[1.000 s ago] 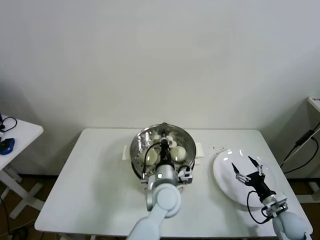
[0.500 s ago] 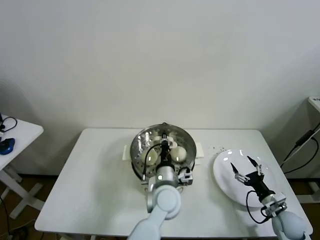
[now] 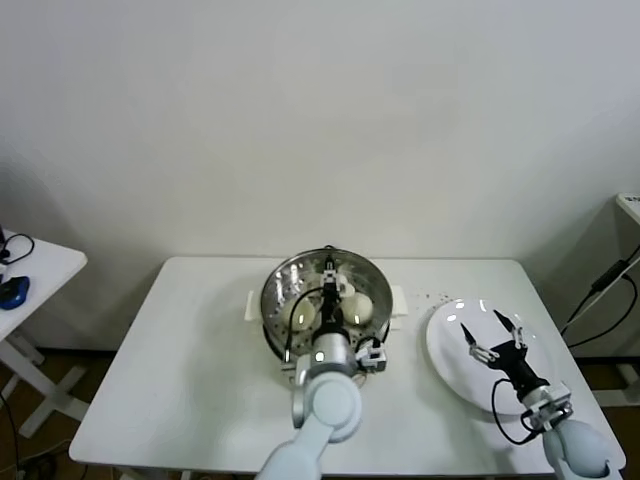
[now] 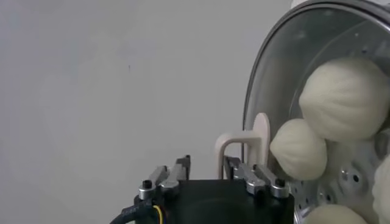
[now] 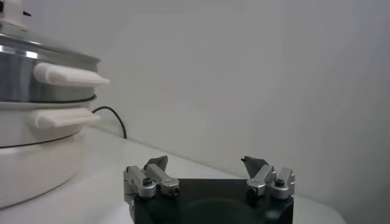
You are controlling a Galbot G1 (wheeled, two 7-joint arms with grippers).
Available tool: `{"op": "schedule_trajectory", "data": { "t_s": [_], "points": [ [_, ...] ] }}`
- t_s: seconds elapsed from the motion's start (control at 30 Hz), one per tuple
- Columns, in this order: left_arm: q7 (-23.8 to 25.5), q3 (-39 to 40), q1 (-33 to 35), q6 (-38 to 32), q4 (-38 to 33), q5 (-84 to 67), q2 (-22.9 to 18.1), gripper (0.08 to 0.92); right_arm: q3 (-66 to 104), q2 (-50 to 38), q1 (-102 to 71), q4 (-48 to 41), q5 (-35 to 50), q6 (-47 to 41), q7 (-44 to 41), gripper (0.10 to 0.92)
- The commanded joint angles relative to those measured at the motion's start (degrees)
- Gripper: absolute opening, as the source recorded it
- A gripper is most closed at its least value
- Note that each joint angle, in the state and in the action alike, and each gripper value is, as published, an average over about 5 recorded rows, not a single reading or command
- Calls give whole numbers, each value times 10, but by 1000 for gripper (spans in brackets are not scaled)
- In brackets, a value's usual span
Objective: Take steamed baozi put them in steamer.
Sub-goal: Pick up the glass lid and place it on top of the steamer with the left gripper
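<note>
Baozi (image 3: 304, 316) lie inside the steamer (image 3: 285, 280), which stands at the middle of the white surface (image 3: 180, 370), toward its far edge. From the head view 2 buns show clearly on the perforated floor, one left of the left arm and another (image 3: 358, 308) right of it; the left wrist view shows 4 (image 4: 347, 97), though 2 are cut off at the picture's edge. The left tool (image 3: 328, 283) is at the handle of the steamer's closed glass lid, over its middle. Its fingers (image 4: 253, 175) stand partly apart with the lid's white handle between them. The right tool (image 3: 491, 335) hovers over the white plate (image 3: 448, 350) at the right side of the surface, jaws spread wide and holding nothing. The steamer's white handle (image 5: 67, 74) shows in the right wrist view, well apart from that tool.
</note>
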Motion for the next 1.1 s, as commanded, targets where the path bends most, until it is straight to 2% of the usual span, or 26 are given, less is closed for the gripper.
{"op": "schedule_trajectory", "data": {
  "t_s": [0.03,0.33,0.43,1.1],
  "points": [
    [5,-2,3,-5,-9,-1,-21,493,-1,1,2,-1,-1,-1,-2,823],
    [17,-6,5,-18,-38,-12,-6,749,-2,2,7,-9,-3,-1,-3,823],
    [20,-6,6,-24,-50,-24,-2,806,-2,2,9,-12,-5,-1,-4,823],
    [57,-25,47,-74,-122,-63,39,823,-3,3,23,-24,-11,-2,-5,823]
  ]
}}
